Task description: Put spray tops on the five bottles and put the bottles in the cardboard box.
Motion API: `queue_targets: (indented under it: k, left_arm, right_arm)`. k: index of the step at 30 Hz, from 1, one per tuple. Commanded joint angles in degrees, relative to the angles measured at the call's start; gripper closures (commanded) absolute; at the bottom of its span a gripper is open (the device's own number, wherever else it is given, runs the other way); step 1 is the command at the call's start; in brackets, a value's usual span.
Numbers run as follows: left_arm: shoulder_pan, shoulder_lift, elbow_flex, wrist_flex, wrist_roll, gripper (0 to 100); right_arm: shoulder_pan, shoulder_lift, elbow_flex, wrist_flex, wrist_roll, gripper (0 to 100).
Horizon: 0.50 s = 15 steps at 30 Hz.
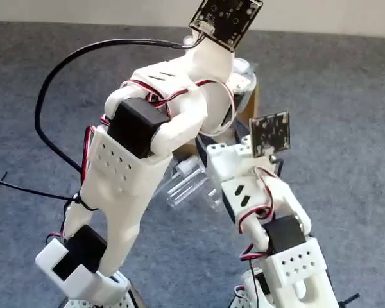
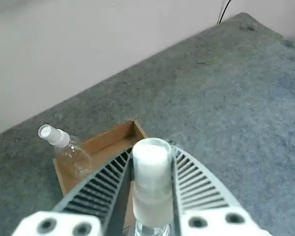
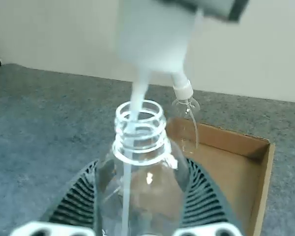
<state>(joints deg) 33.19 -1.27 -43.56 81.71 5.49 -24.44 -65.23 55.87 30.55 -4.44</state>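
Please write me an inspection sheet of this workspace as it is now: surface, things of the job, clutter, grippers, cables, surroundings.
Surface: grey carpet-like cover.
Job's things: cardboard box open, with a capped bottle at its far corner; open bottle with the spray top above it, its tube down in the neck.
Clutter: nothing seen.
Grippers: left gripper shut on the spray top; right gripper shut on the open bottle.
Cables: black cable arcs over the cover; red and white wires run along the arms.
Surroundings: pale wall.
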Motion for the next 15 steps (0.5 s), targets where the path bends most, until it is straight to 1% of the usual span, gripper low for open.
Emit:
queue_targets:
  k: [1,5,7,8,11,15]
  left_arm:
    - [0.9,-3.2,-0.2,2.5,0.5,97]
    - [0.7,-7.9,3.6,2.5,0.5,97]
    - [0.6,-11.3,9.6,2.3,0.5,97]
    - [0.6,-13.2,13.6,0.6,0.5,97]
    - [-0.3,-20.9,28.4,-8.0,0.4,97]
    - [-2.6,-33.1,49.8,-23.1,0.3,97]
  right_arm:
    - [1.1,2.7,-6.4,0.2,-1.1,99.5]
    - [1.1,3.7,-8.3,0.2,-2.2,99.5]
    - [1.2,3.7,-8.7,0.3,-5.1,99.5]
    - [1.2,3.7,-8.7,0.3,-5.4,99.5]
    - [1.1,3.7,-8.8,0.3,-4.6,99.5]
    - [0.8,3.6,-8.9,0.4,-4.4,99.5]
